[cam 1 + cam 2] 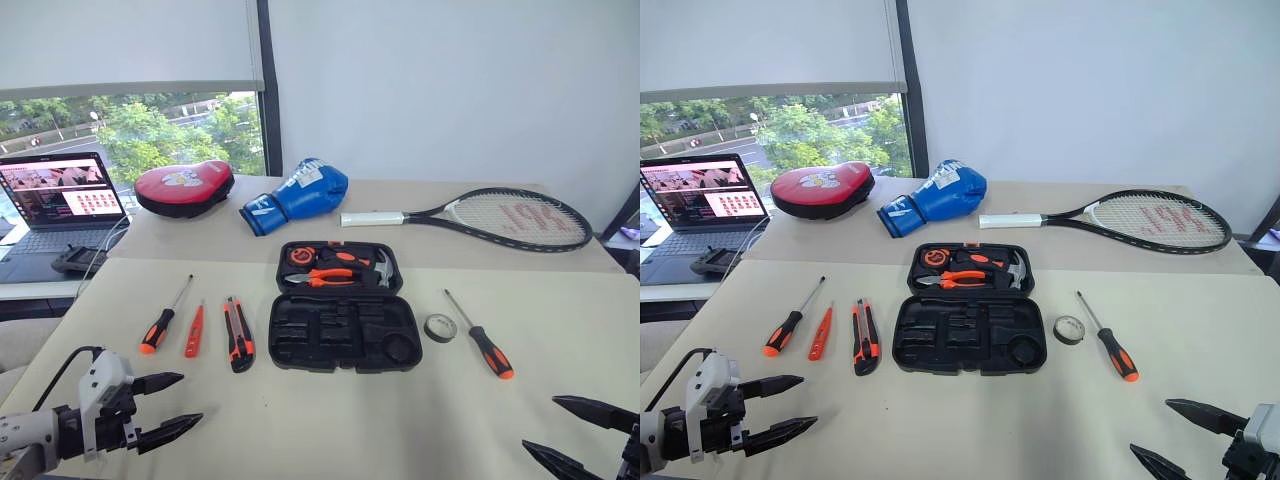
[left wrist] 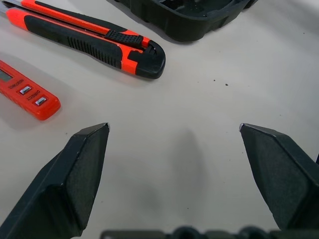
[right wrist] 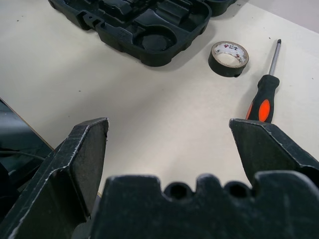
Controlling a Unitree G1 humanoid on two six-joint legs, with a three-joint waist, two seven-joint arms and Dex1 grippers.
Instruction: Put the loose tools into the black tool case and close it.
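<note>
The black tool case [image 1: 344, 366] lies open mid-table; its near half has empty slots, and its far half holds pliers and a hammer. To its left lie a screwdriver [image 1: 164, 316], a small orange voltage tester [image 1: 194, 331] and the utility knife [image 1: 238, 336]. On its right are the tape roll [image 1: 440, 327] and a second screwdriver [image 1: 481, 336]. My left gripper [image 1: 190, 397] hovers open near the table's front left, short of the knife [image 2: 94, 40]. Low at the front right, my right gripper [image 1: 540, 423] is open and empty, facing the tape roll [image 3: 228, 57].
At the back lie a tennis racket [image 1: 490, 215], a blue boxing glove [image 1: 295, 195] and a red pad [image 1: 185, 187]. A laptop [image 1: 60, 200] and a controller [image 1: 80, 261] sit on a side desk at the left, past the table's edge.
</note>
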